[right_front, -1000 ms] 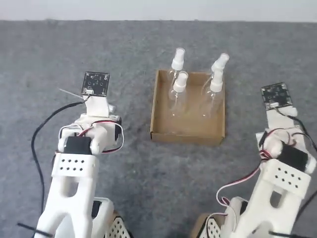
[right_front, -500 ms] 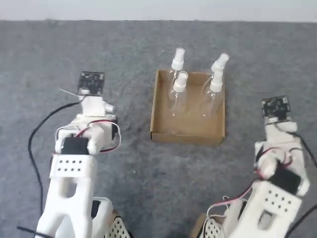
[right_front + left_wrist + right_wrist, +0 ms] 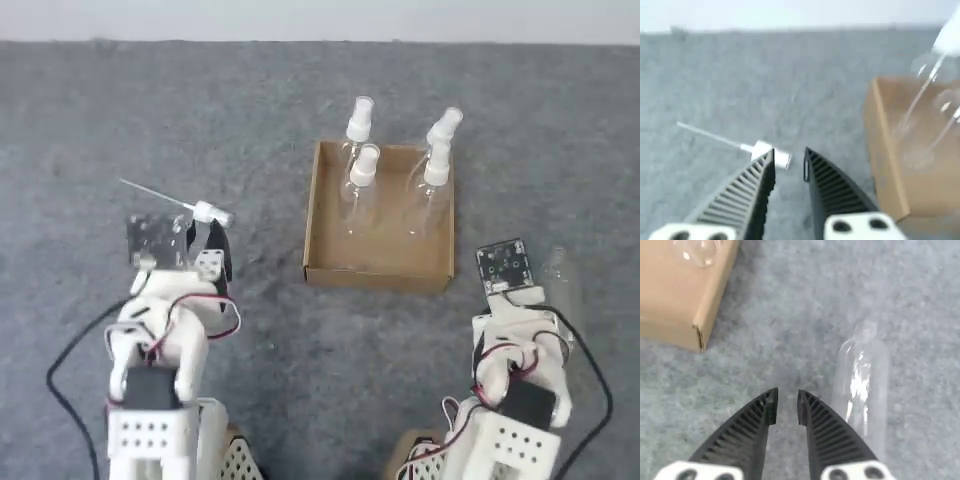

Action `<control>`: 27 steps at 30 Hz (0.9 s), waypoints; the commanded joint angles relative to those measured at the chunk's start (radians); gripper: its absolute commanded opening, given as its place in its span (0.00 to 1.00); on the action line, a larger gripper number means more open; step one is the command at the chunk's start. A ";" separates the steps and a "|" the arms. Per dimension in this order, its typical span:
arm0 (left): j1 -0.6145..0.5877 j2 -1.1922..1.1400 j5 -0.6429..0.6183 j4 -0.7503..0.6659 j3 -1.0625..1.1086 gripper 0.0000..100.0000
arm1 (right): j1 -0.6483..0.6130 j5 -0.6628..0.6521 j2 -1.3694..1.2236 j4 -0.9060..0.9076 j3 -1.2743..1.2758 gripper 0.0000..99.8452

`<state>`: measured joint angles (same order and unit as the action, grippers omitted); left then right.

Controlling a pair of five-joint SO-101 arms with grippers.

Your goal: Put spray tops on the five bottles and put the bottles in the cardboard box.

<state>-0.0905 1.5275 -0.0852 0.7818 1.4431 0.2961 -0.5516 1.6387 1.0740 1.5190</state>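
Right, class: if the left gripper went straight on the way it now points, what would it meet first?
Probably the bare table top beyond the white plastic spray top with its thin tube, lying just ahead of the left gripper, slightly off its midline; depth is unclear.

You have a grey carpeted table (image 3: pixel 270 100) bearing three things: the cardboard box (image 3: pixel 378 270), a loose spray top (image 3: pixel 210 212) — and a capless bottle (image 3: pixel 860 385) lying flat.
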 commanded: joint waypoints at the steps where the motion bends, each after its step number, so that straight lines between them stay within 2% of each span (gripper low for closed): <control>1: 0.002 0.172 0.006 -0.021 0.077 0.09 | -0.005 0.017 0.097 0.010 0.034 0.03; 6: 0.002 0.311 0.091 -0.021 0.197 0.09 | -0.010 0.014 0.183 0.101 0.055 0.03; 18: 0.002 0.287 0.094 -0.023 0.242 0.09 | -0.008 0.012 0.177 0.122 0.066 0.03; 27: 0.002 0.285 0.094 -0.021 0.242 0.09 | -0.008 0.011 0.176 0.062 0.164 0.03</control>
<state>-0.0905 1.8021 -0.0008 0.7818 1.6916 0.2931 -0.5470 1.7983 1.1646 1.6617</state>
